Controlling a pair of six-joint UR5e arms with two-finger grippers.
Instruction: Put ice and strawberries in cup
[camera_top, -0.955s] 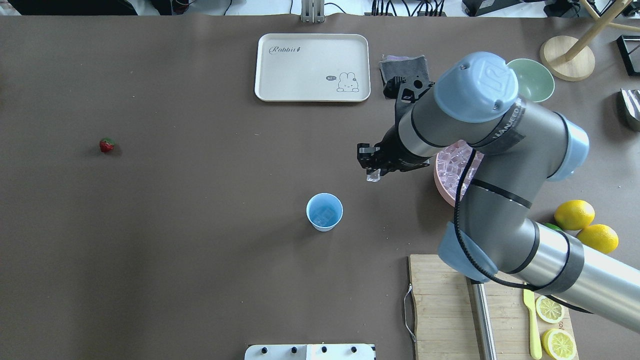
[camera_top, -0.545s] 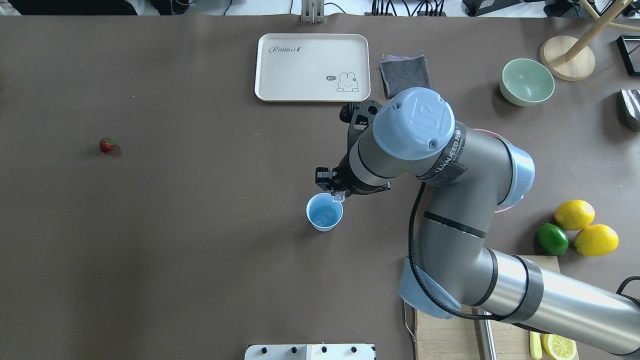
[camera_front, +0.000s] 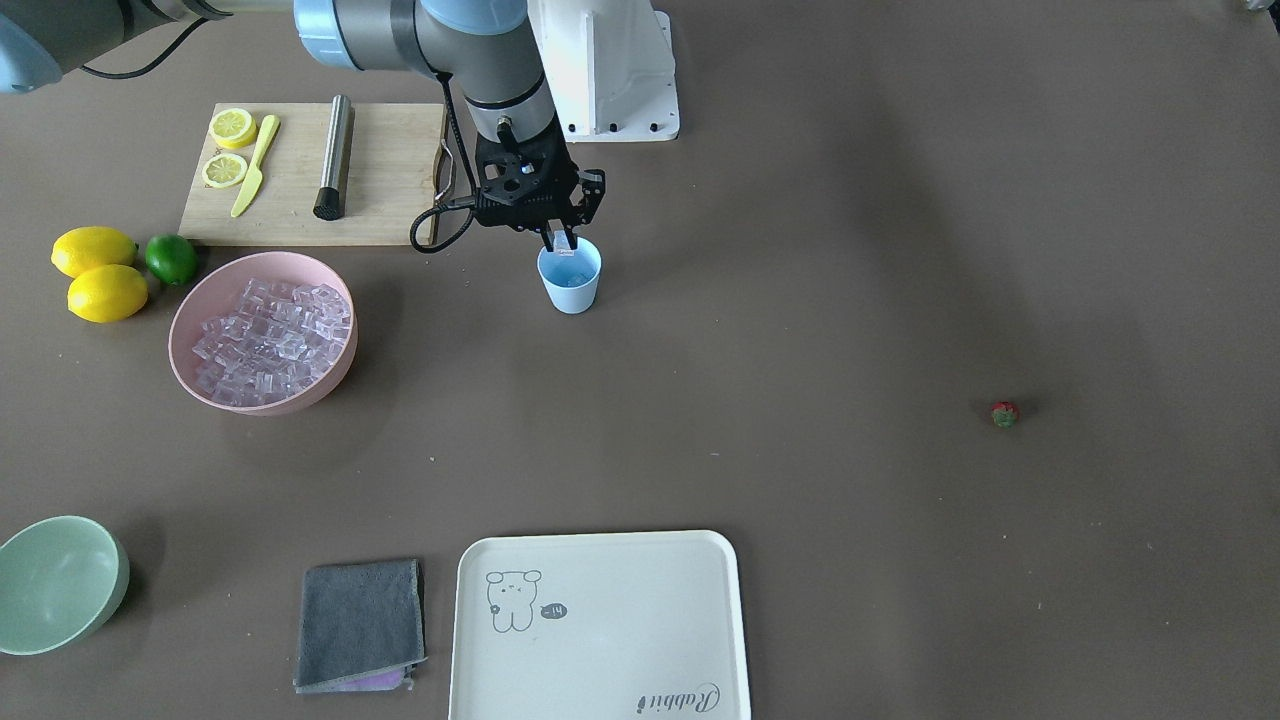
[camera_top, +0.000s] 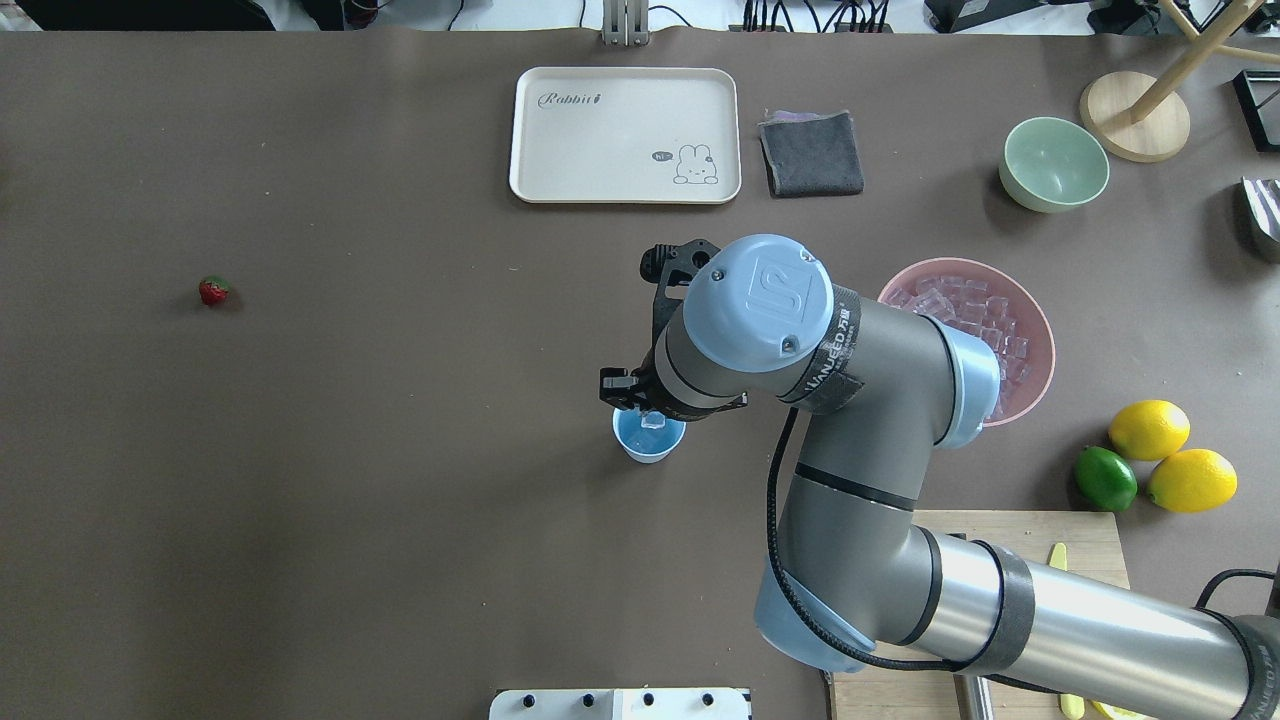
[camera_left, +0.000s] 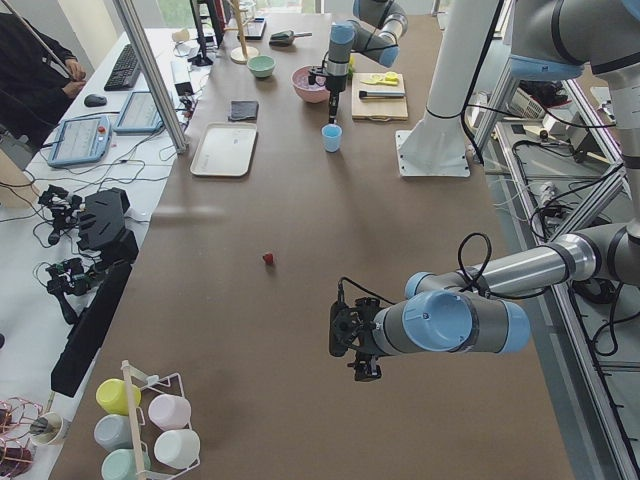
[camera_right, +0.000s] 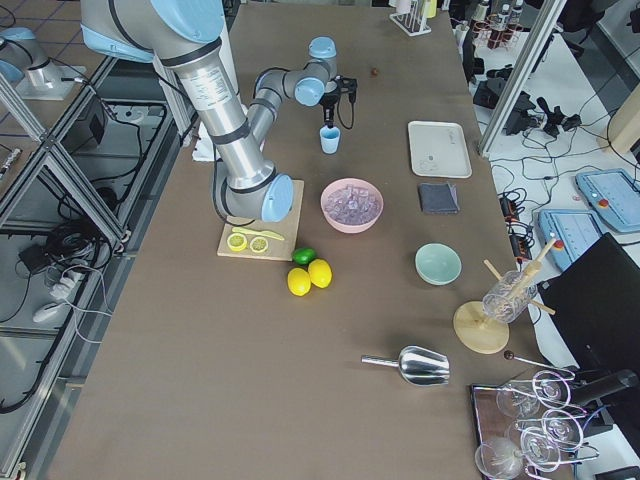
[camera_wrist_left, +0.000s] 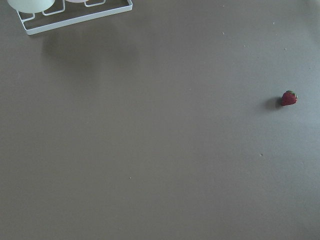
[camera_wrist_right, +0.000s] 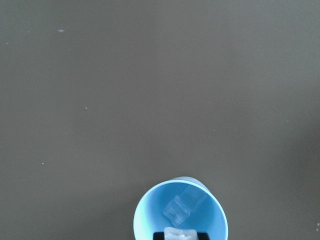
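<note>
The light blue cup (camera_top: 651, 447) stands mid-table, also in the front view (camera_front: 570, 287). My right gripper (camera_top: 650, 418) hangs directly over its mouth, shut on one clear ice cube (camera_front: 564, 241). In the right wrist view that cube (camera_wrist_right: 181, 233) sits at the bottom edge above the cup (camera_wrist_right: 150, 212), and another ice cube (camera_wrist_right: 177, 210) lies inside. More ice (camera_front: 270, 340) fills the pink bowl (camera_front: 190, 312). The strawberry (camera_top: 213, 291) lies far left on the table, also in the left wrist view (camera_wrist_left: 288, 98). My left gripper (camera_left: 365, 370) hovers off near the table's end; I cannot tell its state.
A cream tray (camera_top: 625, 135), a grey cloth (camera_top: 810, 152) and a pale green bowl (camera_top: 1054, 164) sit along the far side. Two lemons (camera_top: 1148, 429) and a lime (camera_top: 1105, 478) lie right of the pink bowl. A cutting board (camera_front: 300, 175) holds lemon slices and a knife.
My right arm has swung left from the pink bowl to above the cup, carrying the ice cube. The strawberry and the cup have not moved.
</note>
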